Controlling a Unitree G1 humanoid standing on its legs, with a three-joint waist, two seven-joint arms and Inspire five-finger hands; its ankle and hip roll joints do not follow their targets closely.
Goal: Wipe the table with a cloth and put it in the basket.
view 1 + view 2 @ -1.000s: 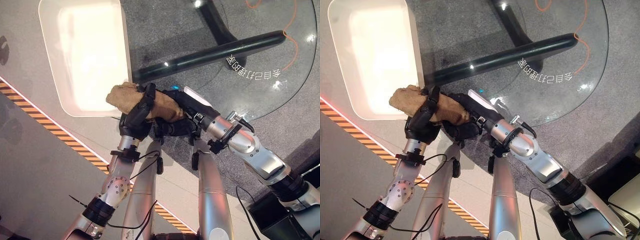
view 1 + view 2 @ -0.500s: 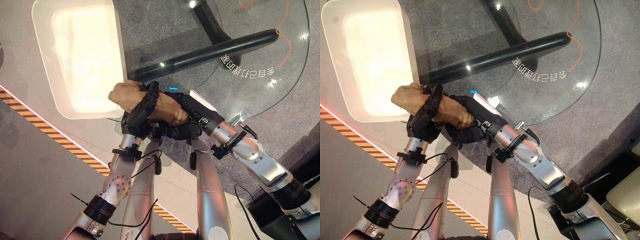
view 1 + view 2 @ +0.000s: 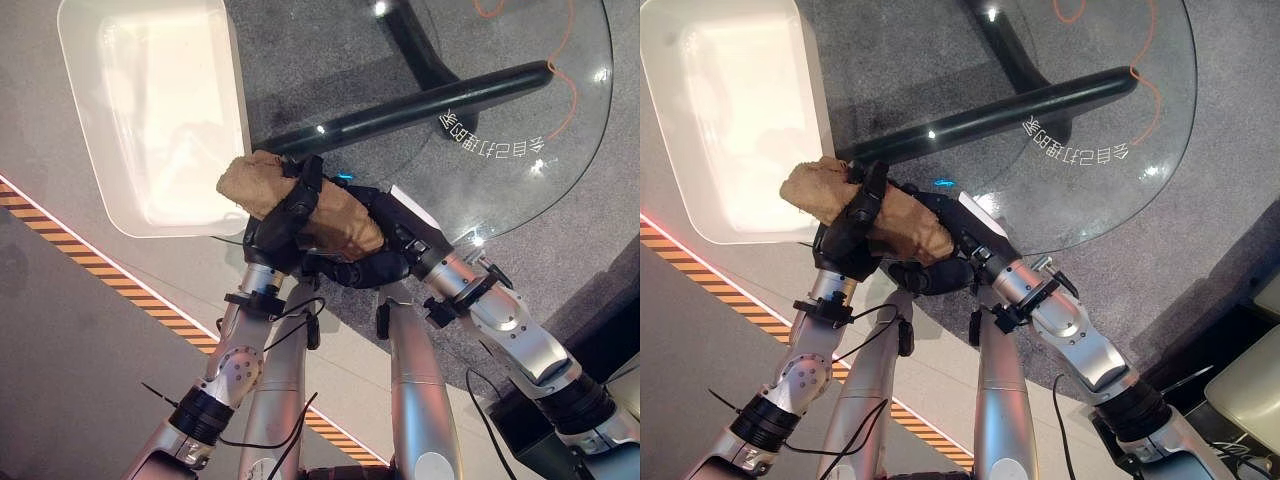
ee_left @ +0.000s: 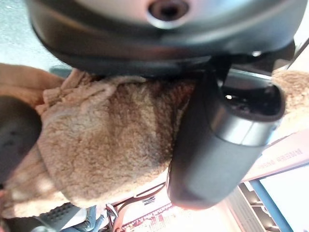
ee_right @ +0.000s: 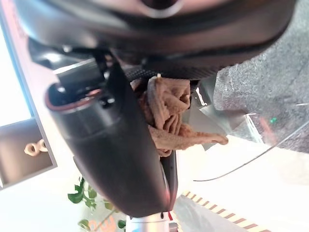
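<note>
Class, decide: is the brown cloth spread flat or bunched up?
Bunched up: the brown cloth is a rolled wad gripped by the left hand and right hand.

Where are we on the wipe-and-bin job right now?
Wiping can't be judged from the glass table. In hand: the brown cloth is bunched and held off the table, the left hand curled round it and the right hand cupped beneath. Left: its end hangs at the white basket's near corner, not inside, so it has yet to be carried over the rim and released.
</note>
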